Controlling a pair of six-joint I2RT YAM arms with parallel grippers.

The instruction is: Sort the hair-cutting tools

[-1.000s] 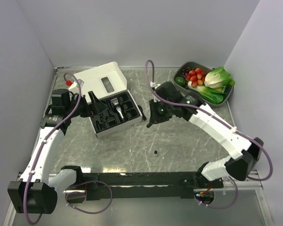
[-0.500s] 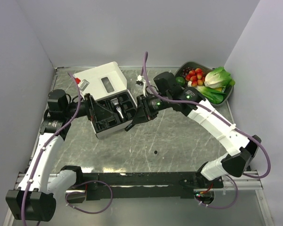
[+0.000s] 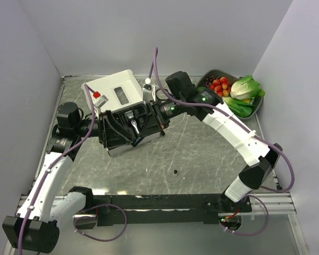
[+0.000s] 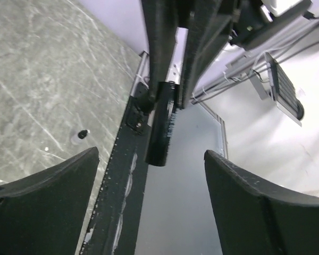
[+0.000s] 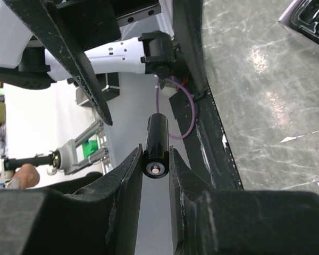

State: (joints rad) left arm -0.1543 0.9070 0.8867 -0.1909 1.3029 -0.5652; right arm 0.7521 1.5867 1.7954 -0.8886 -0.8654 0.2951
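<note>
My right gripper (image 3: 144,133) is shut on a slim black cylindrical piece (image 5: 158,137) and holds it in the air over the black moulded tray (image 3: 112,144). The piece's tip (image 3: 136,139) points down and to the left. In the left wrist view the piece (image 4: 162,127) has a fine ridged edge and hangs ahead of my open, empty left gripper (image 4: 149,212). My left gripper (image 3: 103,130) is at the tray's left end. A silver-tipped tool (image 3: 132,123) lies in the tray. A tiny black bit (image 3: 175,171) lies on the table and also shows in the left wrist view (image 4: 82,134).
The tray sits in a white cardboard box with its lid (image 3: 117,87) open at the back. A grey bowl (image 3: 210,77) of vegetables and red fruit stands at the back right. The black base rail (image 3: 165,202) runs along the near edge.
My right gripper has swung left from above the table to over the tray, carrying the black cylindrical piece. My left gripper has moved right, up to the tray's left end.
</note>
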